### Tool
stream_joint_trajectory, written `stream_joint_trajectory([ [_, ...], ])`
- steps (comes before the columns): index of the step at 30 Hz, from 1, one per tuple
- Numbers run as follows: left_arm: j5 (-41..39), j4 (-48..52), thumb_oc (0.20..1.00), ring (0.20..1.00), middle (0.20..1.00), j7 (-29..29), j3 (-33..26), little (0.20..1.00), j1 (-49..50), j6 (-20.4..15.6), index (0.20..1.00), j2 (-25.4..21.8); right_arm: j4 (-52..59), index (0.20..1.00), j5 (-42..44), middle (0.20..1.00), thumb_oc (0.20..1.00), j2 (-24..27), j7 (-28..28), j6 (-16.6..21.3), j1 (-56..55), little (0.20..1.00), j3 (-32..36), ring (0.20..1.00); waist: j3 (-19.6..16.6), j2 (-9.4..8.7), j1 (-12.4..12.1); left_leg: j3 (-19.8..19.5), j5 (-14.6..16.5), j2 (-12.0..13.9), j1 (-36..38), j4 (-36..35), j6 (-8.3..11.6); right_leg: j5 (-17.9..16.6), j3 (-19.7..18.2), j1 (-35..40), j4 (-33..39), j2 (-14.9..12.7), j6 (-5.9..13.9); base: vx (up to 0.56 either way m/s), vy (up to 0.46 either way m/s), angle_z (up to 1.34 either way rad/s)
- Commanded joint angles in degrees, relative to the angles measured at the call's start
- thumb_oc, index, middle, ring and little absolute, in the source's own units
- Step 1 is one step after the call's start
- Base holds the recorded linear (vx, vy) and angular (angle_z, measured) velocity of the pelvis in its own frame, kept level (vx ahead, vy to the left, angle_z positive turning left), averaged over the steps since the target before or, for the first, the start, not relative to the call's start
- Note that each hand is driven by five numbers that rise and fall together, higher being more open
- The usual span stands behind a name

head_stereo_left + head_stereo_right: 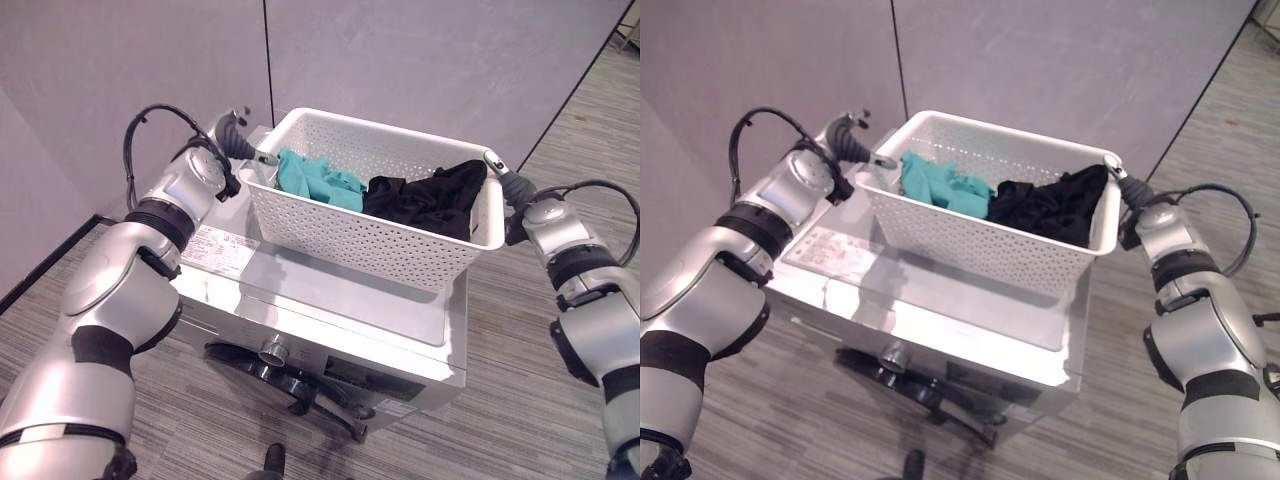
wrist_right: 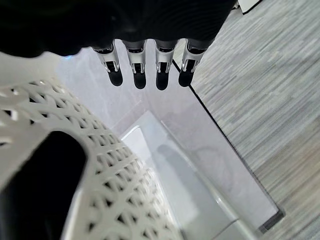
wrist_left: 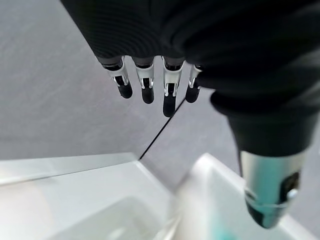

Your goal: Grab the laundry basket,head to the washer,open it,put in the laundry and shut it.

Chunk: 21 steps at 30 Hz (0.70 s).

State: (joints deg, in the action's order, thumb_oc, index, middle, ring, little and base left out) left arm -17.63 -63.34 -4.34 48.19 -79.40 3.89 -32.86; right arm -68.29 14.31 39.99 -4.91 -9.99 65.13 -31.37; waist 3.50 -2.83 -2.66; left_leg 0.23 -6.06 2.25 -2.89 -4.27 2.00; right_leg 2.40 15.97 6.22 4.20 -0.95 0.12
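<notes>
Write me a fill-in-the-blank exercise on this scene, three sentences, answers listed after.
1. The white perforated plastic laundry basket rests on top of the ____.
2. Inside the basket, beside the black garment, lies a ____ garment.
3. The silver washing machine's round front door is ____.

Answers: washing machine; teal; closed
</notes>
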Motion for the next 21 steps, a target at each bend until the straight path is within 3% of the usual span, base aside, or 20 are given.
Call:
stream_joint_trajectory([
  [1,-4.17,-3.9,1.0,1.0,1.0,-3.05,-0.85,1.0,-13.22,-3.92,1.0,-2.06,-0.05,1.0,5.19,1.0,1.0,2.09,2.05,1.18,-0.28,1.0,-1.57,1.0,3.39,0.78,-2.97,0.82,3.83,1.8,2.62,1.01,-0.66,1.72,3.12,0.73,-3.29,-5.15,7.41,0.0,0.0,0.0],
  [6,-9.73,2.03,1.0,1.0,1.0,-4.13,-3.78,1.0,-12.67,-5.92,1.0,-6.79,6.58,1.0,10.9,1.0,1.0,8.22,4.09,2.96,0.92,1.0,1.84,1.0,2.41,0.99,-2.63,0.82,3.82,1.84,3.49,0.19,-0.41,1.73,3.5,1.37,-2.9,-5.12,7.46,0.01,0.0,0.03],
  [10,-12.81,11.32,1.0,1.0,1.0,-5.25,-7.48,1.0,-9.14,-8.04,1.0,-12.13,14.04,1.0,11.8,1.0,1.0,15.97,5.05,4.07,-4.86,1.0,7.47,1.0,1.97,1.49,-2.35,0.58,3.87,1.9,3.77,-0.07,-0.23,1.87,4.06,1.75,-2.63,-5.13,7.36,-0.01,-0.016,0.12],
  [15,-14.32,16.61,1.0,1.0,1.0,-4.85,-8.73,1.0,-5.96,-8.39,1.0,-16.69,18.16,1.0,11.45,1.0,1.0,20.0,5.35,4.11,-12.78,1.0,13.48,1.0,1.56,1.94,-2.66,0.26,3.81,1.97,3.83,-0.08,-0.11,1.93,4.43,2.08,-2.37,-5.01,7.2,-0.01,-0.012,0.03],
  [16,-14.3,19.51,1.0,1.0,1.0,-4.2,-9.13,1.0,-4.01,-8.59,1.0,-20.02,20.53,1.0,11.95,1.0,1.0,21.72,5.48,4.36,-17.2,1.0,17.03,1.0,1.61,2.24,-2.63,0.31,3.69,2.11,3.84,-0.06,-0.01,1.91,4.41,2.08,-2.24,-4.97,7.14,0.0,0.0,0.0],
  [18,-14.29,22.1,1.0,1.0,1.0,-3.81,-9.84,1.0,-1.71,-8.55,1.0,-21.96,22.9,1.0,12.09,1.0,1.0,22.27,5.49,4.33,-21.99,1.0,20.51,1.0,1.48,2.29,-2.82,0.28,3.63,2.19,3.84,-0.02,0.03,1.94,4.57,2.2,-2.17,-4.91,7.06,0.0,0.0,0.0],
  [19,-14.18,27.01,1.0,1.0,1.0,-2.75,-11.55,1.0,2.57,-8.82,1.0,-26.05,26.04,1.0,12.27,1.0,1.0,23.84,5.37,4.53,-29.27,1.0,26.49,1.0,1.62,2.38,-2.66,0.13,3.63,2.34,3.77,0.06,0.02,1.99,4.79,2.36,-2.02,-4.86,6.94,0.0,-0.042,-0.02],
  [20,-13.62,30.39,1.0,1.0,1.0,-2.44,-13.38,1.0,6.13,-8.68,1.0,-27.36,28.87,1.0,11.95,1.0,1.0,24.35,5.35,4.51,-35.75,1.0,31.83,1.0,1.4,2.23,-2.95,-0.03,3.67,2.39,3.77,0.14,0.03,2.01,5.0,2.54,-1.84,-4.84,6.86,0.0,-0.034,0.02],
  [21,-13.56,30.53,1.0,1.0,1.0,-2.47,-13.42,1.0,6.23,-8.63,1.0,-27.24,29.14,1.0,11.89,1.0,1.0,24.37,5.35,4.44,-36.31,1.0,32.29,1.0,1.33,2.23,-3.09,-0.04,3.68,2.38,3.77,0.14,0.03,2.0,5.01,2.54,-1.82,-4.84,6.86,0.0,-0.037,0.01],
])
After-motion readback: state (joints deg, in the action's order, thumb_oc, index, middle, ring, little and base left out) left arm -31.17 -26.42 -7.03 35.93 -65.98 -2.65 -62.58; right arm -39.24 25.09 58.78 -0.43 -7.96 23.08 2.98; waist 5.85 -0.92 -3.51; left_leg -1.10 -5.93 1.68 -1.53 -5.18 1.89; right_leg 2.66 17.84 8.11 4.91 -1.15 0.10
